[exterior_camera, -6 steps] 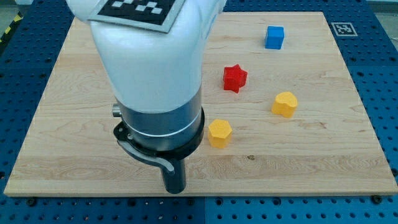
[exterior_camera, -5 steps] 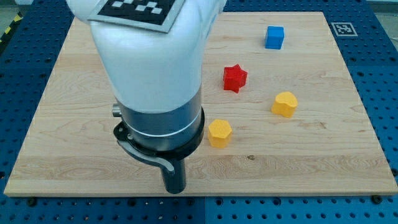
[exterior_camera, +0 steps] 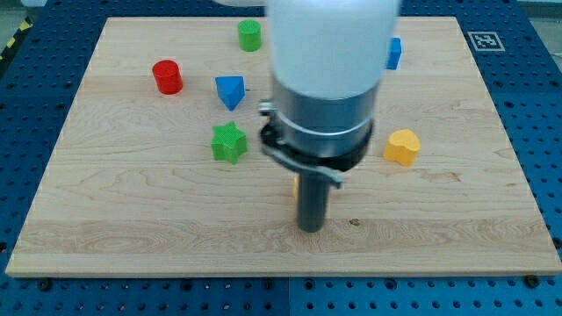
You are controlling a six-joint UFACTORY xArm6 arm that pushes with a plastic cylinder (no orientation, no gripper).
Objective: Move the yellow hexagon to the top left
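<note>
**Wood, plastic and dark metal**

The bench [exterior_camera: 132, 211] is pale wood with fine, straight grain and a smooth, matt face; a small dark knot sits just right of my tip [exterior_camera: 311, 228]. The rod looks like dark, dull metal or plastic; which one I cannot tell. Above it, the arm's white shell [exterior_camera: 329, 35] seems smooth plastic with a soft sheen. The yellow block [exterior_camera: 403, 147], green star [exterior_camera: 228, 142], blue block [exterior_camera: 230, 91], red cylinder [exterior_camera: 167, 76] and green cylinder [exterior_camera: 250, 35] look like matt plastic, faintly ribbed.
</note>
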